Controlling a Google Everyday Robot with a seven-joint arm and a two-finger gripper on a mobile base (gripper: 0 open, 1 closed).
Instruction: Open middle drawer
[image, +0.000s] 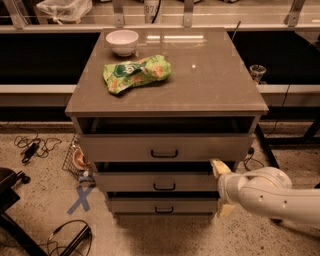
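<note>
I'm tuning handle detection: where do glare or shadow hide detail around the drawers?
Camera view: lamp glare streaks the cabinet top near its back edge; deep shadow fills the gaps above the middle drawer and its neighbours, yet its black handle reads clearly; the tool, open at that drawer's right end, is brightly lit.

The gripper is hovering at the right end of the middle drawer, jaws spread wide, the upper one sitting by the drawer's top corner. Up on the desk, a white bowl and a green snack bag are lying close together.
</note>
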